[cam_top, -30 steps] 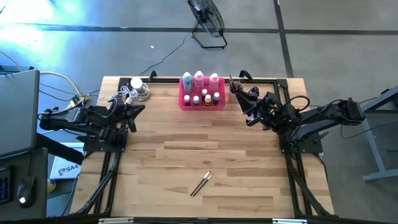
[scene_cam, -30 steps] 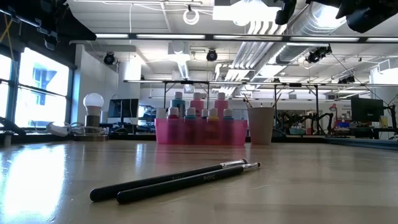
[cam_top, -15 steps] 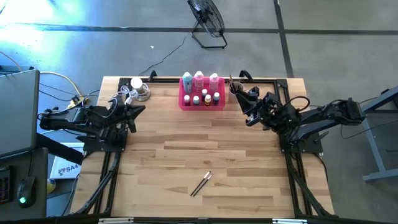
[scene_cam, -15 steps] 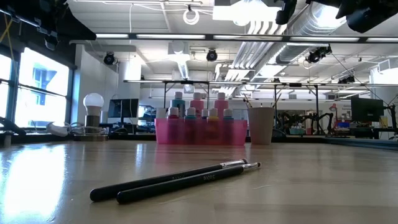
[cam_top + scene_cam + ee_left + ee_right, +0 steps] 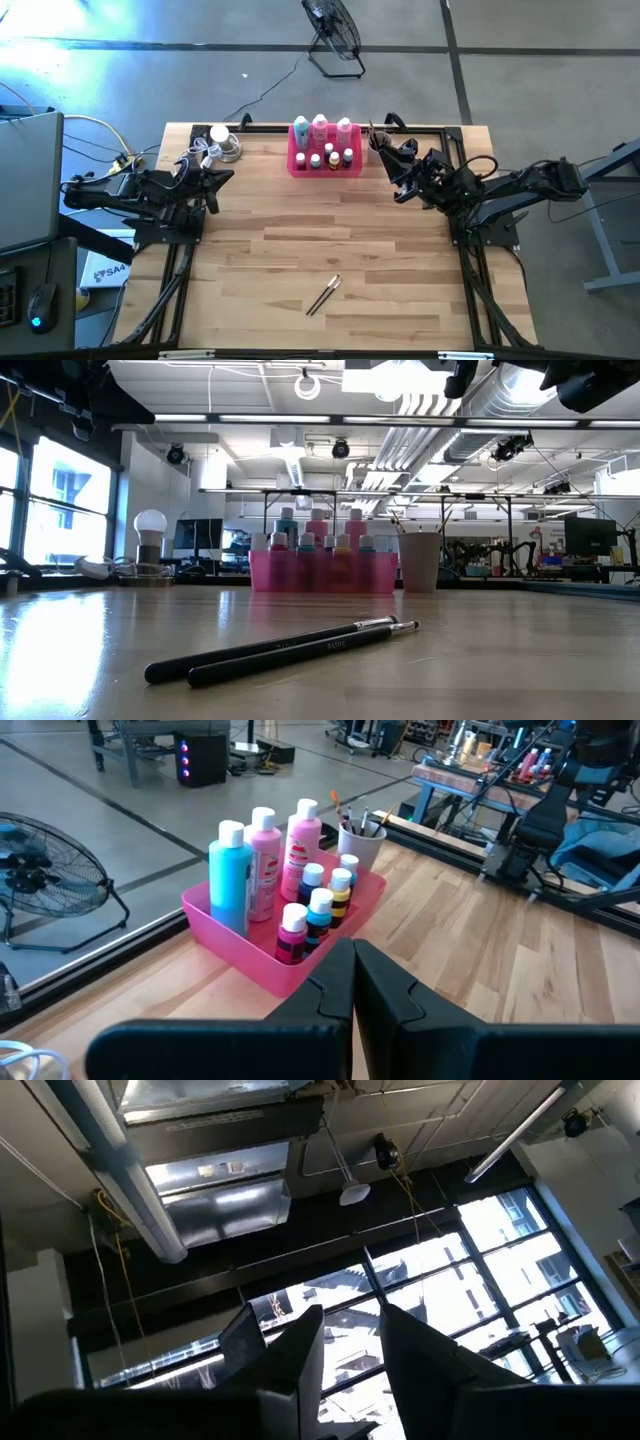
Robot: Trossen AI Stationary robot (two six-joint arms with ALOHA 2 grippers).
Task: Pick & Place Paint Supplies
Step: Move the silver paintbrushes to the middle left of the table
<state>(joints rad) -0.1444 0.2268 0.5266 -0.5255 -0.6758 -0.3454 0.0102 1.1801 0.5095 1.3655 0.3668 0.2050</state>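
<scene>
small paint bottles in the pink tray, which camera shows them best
The left wrist view: the small paint bottles stand close, caps and colours distinct. The high view shows them as tiny dots; the low view shows only their tops over the tray wall; the right wrist view shows none.

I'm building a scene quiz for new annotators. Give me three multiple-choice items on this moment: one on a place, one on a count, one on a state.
1. Where do the two loose brushes lie?
A. in the cup
B. on the table's near part, apart from the tray
C. in the tray

2. How many tall bottles stand in the tray?
A. two
B. three
C. five

3. How are the left gripper's fingers?
A. shut, empty
B. wide open
C. shut on a brush

Key: 1 B, the high view shows them on bare wood far from the tray. 2 B, one teal and two pink. 3 A, the left wrist view shows them pressed together with nothing between.
</scene>
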